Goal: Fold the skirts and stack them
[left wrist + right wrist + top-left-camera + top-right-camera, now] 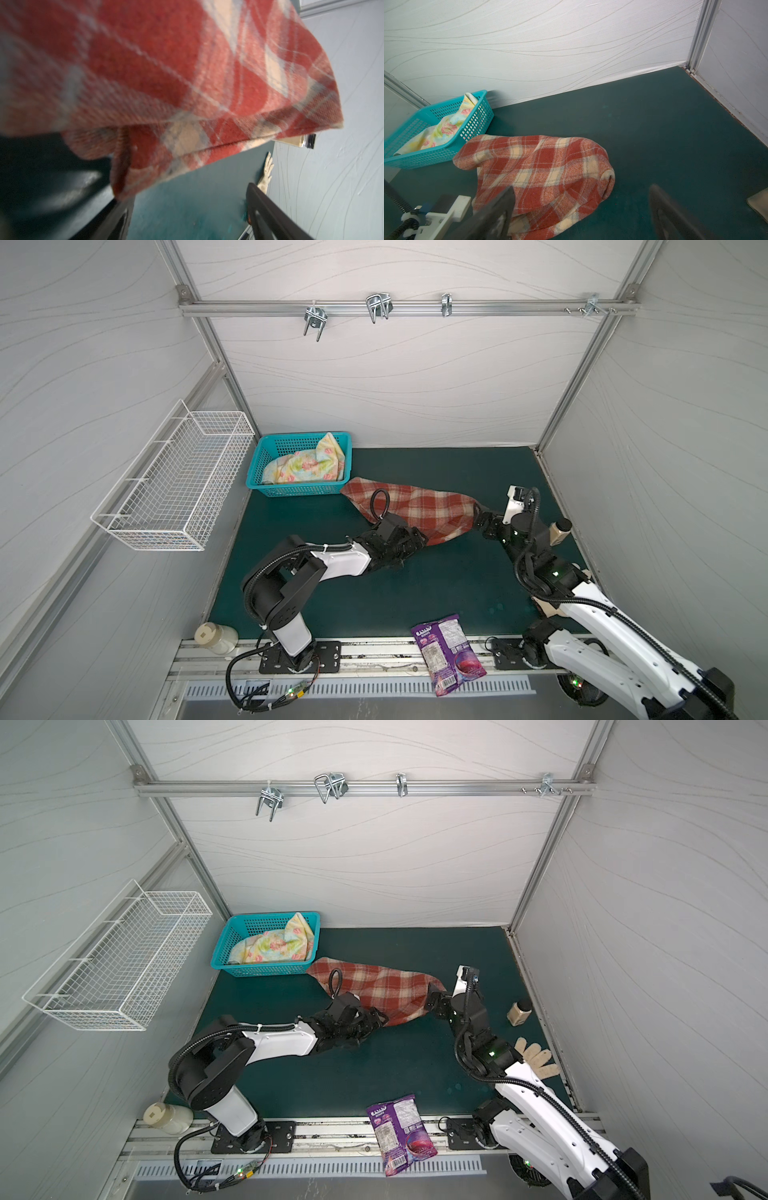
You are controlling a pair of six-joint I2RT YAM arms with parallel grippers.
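The rust-red and cream plaid skirt [419,506] [374,986] lies crumpled on the green mat mid-table. My left gripper [417,541] [380,1019] sits at its near edge. In the left wrist view the plaid skirt [166,72] drapes over one finger while the left gripper [187,203] stands open with bare mat in the gap. My right gripper [478,518] [581,197] is open at the skirt's right end, and the plaid skirt [539,166] reaches partly between its fingers. The floral skirt [307,466] [444,128] lies bunched in the teal basket [299,489].
A white wire basket [174,481] hangs on the left wall. A purple snack bag [446,651] lies over the front rail, with a white jar [216,637] at the front left. A small bottle [519,1013] and a cream glove [536,1058] lie by the right wall.
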